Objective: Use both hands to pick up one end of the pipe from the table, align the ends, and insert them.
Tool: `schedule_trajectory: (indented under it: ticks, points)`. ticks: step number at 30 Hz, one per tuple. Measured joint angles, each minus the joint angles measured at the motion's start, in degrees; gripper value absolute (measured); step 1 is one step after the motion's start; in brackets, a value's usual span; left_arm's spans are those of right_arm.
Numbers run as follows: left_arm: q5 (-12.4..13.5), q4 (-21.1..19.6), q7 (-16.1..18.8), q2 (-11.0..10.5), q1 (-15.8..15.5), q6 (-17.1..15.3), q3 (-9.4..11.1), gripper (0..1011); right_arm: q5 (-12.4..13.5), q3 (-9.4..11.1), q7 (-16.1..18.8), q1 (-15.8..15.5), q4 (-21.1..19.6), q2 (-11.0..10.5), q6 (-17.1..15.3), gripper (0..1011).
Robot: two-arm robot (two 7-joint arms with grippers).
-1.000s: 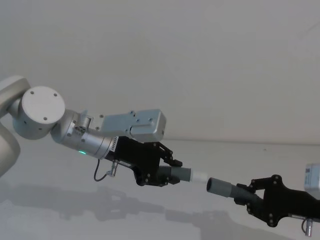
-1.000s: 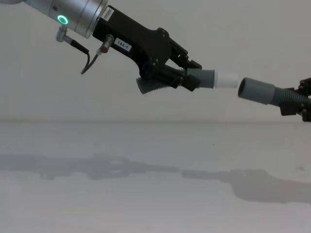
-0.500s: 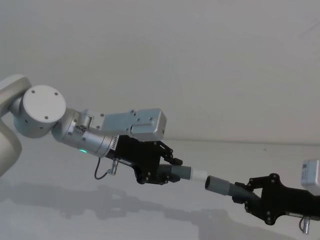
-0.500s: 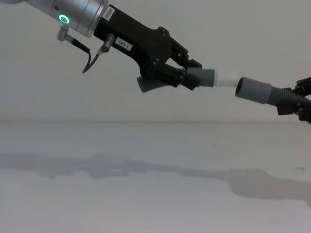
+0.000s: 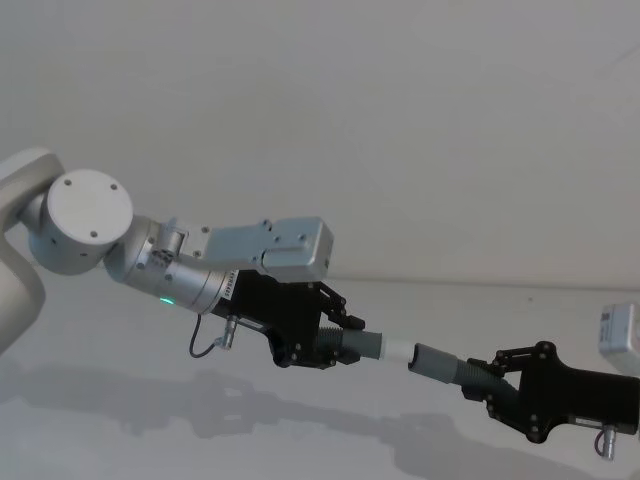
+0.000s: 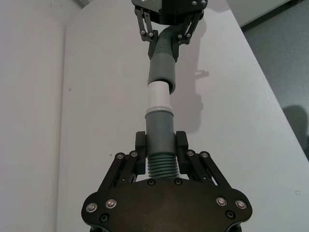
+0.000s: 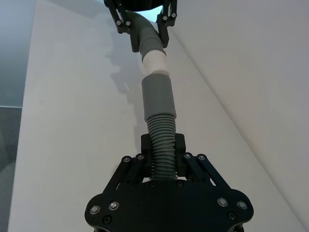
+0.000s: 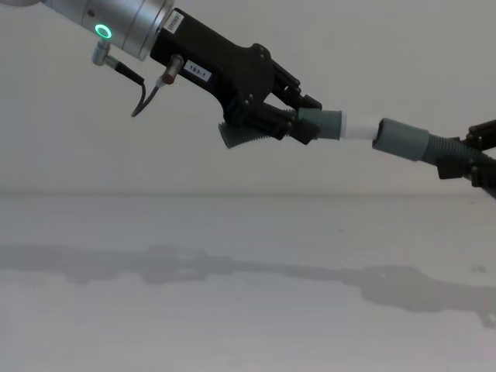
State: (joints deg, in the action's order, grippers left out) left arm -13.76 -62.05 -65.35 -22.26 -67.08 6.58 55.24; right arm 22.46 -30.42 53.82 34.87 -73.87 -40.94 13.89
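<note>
Both pipe pieces hang in the air above the table (image 8: 232, 279). My left gripper (image 5: 335, 345) (image 8: 298, 124) (image 6: 159, 145) is shut on the shorter grey piece (image 6: 159, 126), its white tip (image 8: 358, 128) (image 6: 158, 96) pointing right. My right gripper (image 5: 490, 385) (image 8: 463, 159) (image 7: 163, 145) is shut on the longer piece's ribbed part (image 7: 161, 133). Its grey socket (image 8: 399, 139) (image 5: 430, 357) (image 7: 158, 96) meets the white tip (image 7: 155, 62) mouth to end, nearly in line. Most of the white still shows. In each wrist view the other gripper (image 6: 169, 29) (image 7: 142, 24) faces back.
The white-grey table (image 5: 150, 420) lies well below both arms, bare apart from their shadows. A plain pale wall (image 8: 387, 46) stands behind. The left arm's silver wrist with its green ring (image 8: 99, 31) reaches in from the upper left.
My right gripper has carried the socket leftward, closing the gap until it touches the white tip. The left gripper has stayed almost still.
</note>
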Motion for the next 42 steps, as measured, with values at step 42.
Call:
schedule_trajectory:
  ticks: [42]
  points:
    - [0.1,4.5,-2.3,2.8,-1.9,3.0,0.6,328,1.6,-0.1,1.6,-0.3,-2.5,-1.6,2.4,242]
